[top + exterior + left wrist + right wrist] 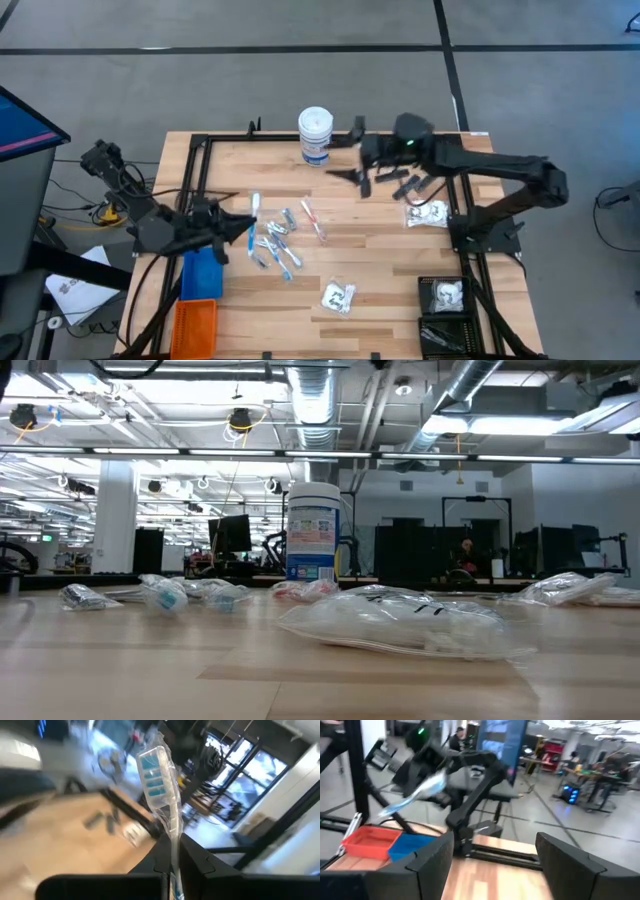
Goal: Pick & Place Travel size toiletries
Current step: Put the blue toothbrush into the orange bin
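We see a wrapped toothbrush (159,780) with a blue-bristled head clamped in the left pincer (243,228), whose fingers are shut on its handle; in the high view it stands at the left of the tabletop (380,290), just above the blue bin (201,273) and orange bin (195,326). Just right of it lies a cluster of small tubes and sticks (278,243), with a clear packet (338,296) lower down. The right pincer (352,152) hovers at upper centre beside the white canister (315,135), fingers spread wide and holding nothing. Black pieces (405,184) and another packet (427,213) lie below it.
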Controlling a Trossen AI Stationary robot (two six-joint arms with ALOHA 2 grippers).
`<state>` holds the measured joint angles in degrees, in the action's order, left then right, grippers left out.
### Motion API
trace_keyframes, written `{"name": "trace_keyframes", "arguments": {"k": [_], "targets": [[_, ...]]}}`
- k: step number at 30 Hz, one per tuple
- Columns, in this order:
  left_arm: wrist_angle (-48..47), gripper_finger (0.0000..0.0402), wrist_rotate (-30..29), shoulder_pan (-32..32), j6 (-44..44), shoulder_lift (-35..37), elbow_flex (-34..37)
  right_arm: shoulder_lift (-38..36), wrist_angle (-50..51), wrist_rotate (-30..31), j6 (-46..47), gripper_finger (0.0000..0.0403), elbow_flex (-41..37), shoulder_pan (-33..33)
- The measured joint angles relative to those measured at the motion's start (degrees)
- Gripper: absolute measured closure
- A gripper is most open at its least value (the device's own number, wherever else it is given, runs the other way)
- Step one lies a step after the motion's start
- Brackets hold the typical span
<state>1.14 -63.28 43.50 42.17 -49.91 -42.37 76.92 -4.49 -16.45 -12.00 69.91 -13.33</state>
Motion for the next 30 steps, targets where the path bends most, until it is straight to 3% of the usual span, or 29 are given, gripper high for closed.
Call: {"name": "trace_keyframes", "arguments": {"k": [7,11,17,26,30], "targets": [[-2.34,0.0396,8.93,-0.83,22.99,-7.64,0.00,-2.61,11.48,-0.01,-3.00,0.0127,-0.03,-2.66],[-2.53,0.0396,13.38,-0.83,34.91,-13.83,-0.76,-2.64,12.32,0.00,-4.93,0.0127,-0.07,-5.21],[-3.88,0.0396,26.14,-0.83,43.96,-23.41,-8.57,-2.64,11.78,0.02,-4.63,0.0127,-0.07,-9.03],[-40.76,0.0396,55.47,1.67,72.38,-33.26,-29.38,-2.64,9.79,0.02,-2.97,0.0127,-0.04,-9.89],[-50.61,0.0396,68.20,4.44,84.74,-35.50,-34.80,-2.64,9.81,-0.03,-3.04,0.0127,-0.04,-8.66]]}}
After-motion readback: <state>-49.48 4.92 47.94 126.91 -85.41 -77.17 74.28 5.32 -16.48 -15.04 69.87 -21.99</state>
